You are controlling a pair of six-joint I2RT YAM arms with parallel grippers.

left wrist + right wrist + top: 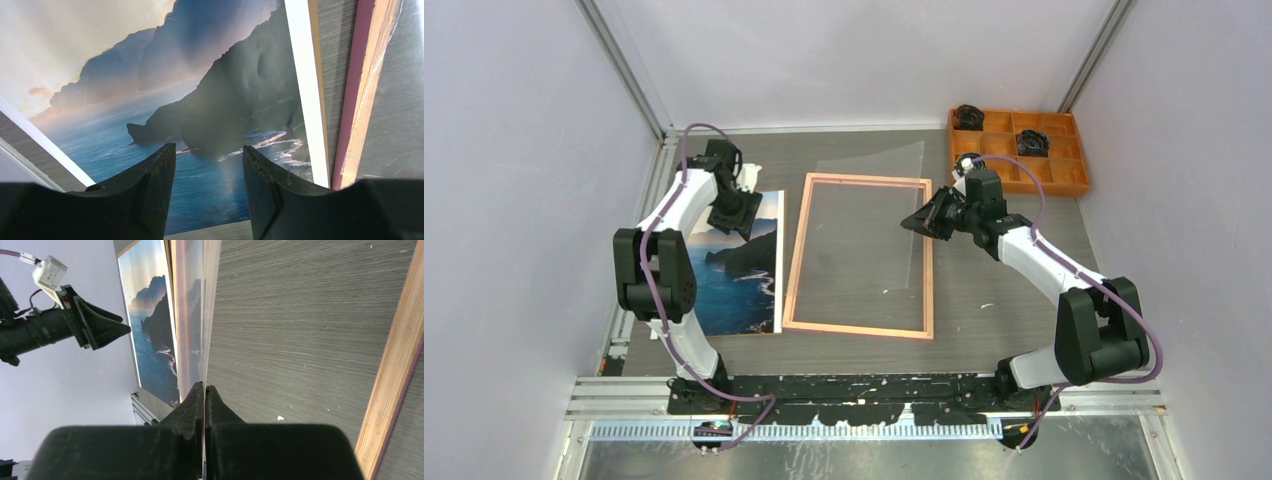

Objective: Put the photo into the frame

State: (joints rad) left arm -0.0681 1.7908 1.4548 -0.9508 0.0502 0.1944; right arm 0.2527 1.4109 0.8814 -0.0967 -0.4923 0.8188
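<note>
Photo (739,275) lies flat on surface (1004,300), left of frame (869,180) and outside it, long edge just beside the frame's left rail. Picture side up: sea, dark cliffs, pale sky, white border.

Frame lies flat mid-surface with bare surface showing through its opening. Wood side looks up, and pink shows on the outer edge in the left wrist view.

Left end effector (209,150) is over the far half of the photo, fingers spread with nothing between them. The tips don't touch the print.

Right end effector (204,387) is at the frame's right rail, fingers pressed together, pinching the edge of a clear sheet (195,315). The sheet is over the frame opening and reaches past its far rail. In the right wrist view it stands up from the grip and mirrors the photo.

Orange tray (1049,188) sits at the far right corner with dark bits in three compartments, well apart from the frame.
</note>
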